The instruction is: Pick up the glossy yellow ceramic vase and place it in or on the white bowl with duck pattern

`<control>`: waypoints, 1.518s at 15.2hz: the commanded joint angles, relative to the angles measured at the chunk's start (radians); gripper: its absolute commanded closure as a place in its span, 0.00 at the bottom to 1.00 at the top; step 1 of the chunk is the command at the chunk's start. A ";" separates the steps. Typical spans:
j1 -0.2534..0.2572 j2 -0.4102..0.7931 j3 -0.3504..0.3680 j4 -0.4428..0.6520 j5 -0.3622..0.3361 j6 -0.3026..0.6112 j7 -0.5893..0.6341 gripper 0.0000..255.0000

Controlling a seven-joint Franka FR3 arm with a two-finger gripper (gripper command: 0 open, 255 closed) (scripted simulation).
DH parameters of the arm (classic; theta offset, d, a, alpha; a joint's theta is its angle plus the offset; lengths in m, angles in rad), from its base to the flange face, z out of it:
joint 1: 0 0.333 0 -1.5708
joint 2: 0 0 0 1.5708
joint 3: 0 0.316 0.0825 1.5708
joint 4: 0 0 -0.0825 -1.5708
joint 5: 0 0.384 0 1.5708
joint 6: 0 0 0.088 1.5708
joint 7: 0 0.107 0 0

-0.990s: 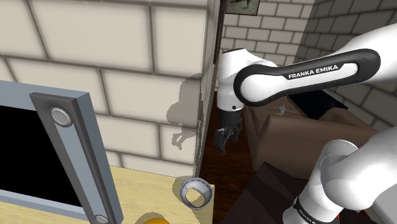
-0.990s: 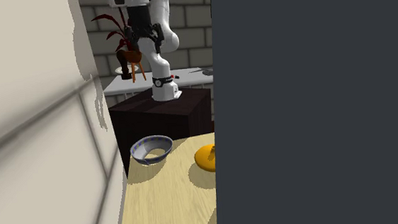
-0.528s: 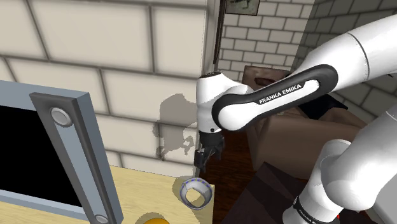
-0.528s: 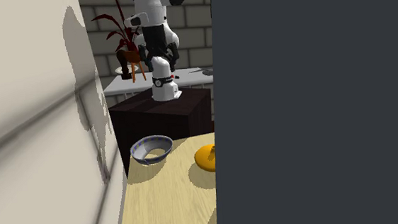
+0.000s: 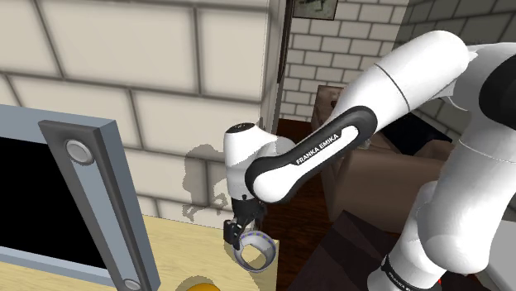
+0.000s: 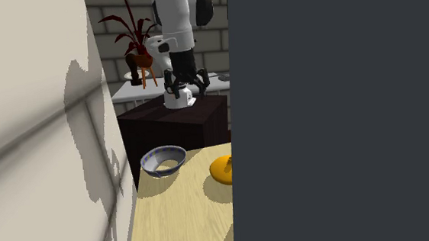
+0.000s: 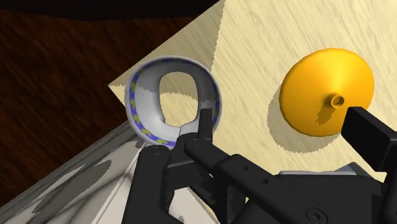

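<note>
The yellow vase (image 7: 327, 92) is a glossy, low cone with a small neck, standing upright on the pale wooden table (image 7: 267, 38). It also shows at the shoulder view's bottom edge (image 5: 197, 286) and beside the dark panel in the second exterior view (image 6: 222, 170). The white bowl (image 7: 172, 95) with a blue and yellow rim band sits at the table's corner (image 5: 255, 250), (image 6: 163, 159), next to the vase. My gripper (image 7: 286, 130) hangs open above the table, over the bowl's side (image 5: 240, 234), holding nothing (image 6: 186, 85). One finger (image 7: 203, 124) overlaps the bowl's rim.
A large grey-framed microwave (image 5: 83, 190) stands on the table; its dark back (image 6: 343, 116) blocks the second exterior view's right half. A pale brick wall (image 5: 165, 83) runs close along the table. The dark stand (image 6: 171, 130) adjoins the table's end. A brown sofa (image 5: 372, 174) sits beyond.
The arm has swung down and toward the shoulder view's left. The gripper dropped from beside the wall's edge to just above the bowl. Bowl and vase have not moved.
</note>
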 commanded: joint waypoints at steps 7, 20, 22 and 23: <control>0.086 0.337 -0.003 0.196 -0.153 0.124 0.180 0.00; 0.244 0.727 -0.080 0.532 -0.269 0.172 0.303 0.00; 0.250 0.746 -0.085 0.533 -0.274 0.190 0.307 0.00; 0.253 0.756 -0.088 0.535 -0.277 0.199 0.308 0.00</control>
